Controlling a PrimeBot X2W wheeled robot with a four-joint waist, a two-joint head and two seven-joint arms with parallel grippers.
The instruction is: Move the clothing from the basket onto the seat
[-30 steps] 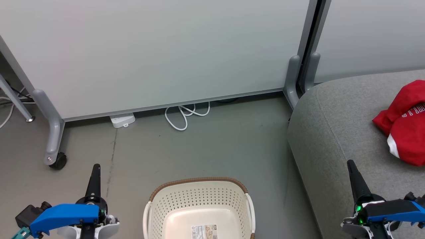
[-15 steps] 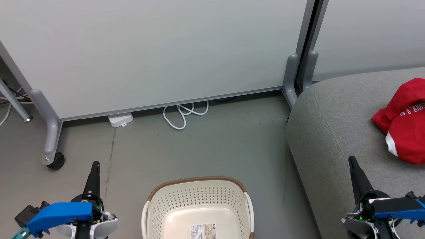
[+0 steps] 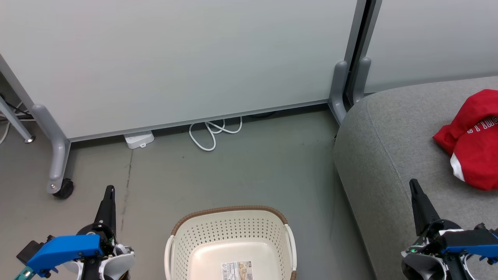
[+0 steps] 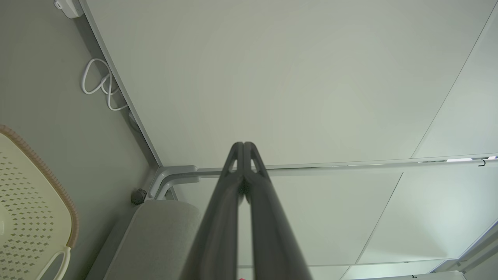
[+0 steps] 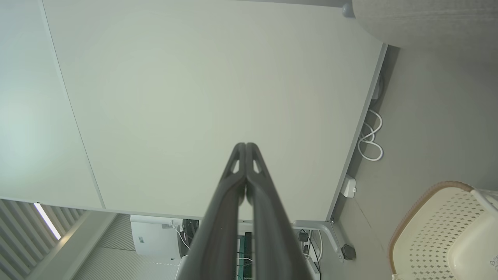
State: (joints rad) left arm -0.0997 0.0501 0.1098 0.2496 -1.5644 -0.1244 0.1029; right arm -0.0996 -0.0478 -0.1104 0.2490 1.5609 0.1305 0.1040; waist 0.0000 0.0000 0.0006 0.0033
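The clothing lies in a red heap on the seat, at the right edge of the head view. White trim and white lettering show on it, and the frame cuts off its far side.

The right claw hangs over the seat nearer the robot, below and left of the heap in that view. It is apart from the fabric, its two fingers pressed together on nothing. The right wrist view shows the same shut tips.

The basket stands on the floor just left of the seat, between the two claws, showing its bare cream bottom and a label.

The left claw hangs over the floor left of the basket, well apart from the clothing. It is closed and empty, its tips meeting in the left wrist view.
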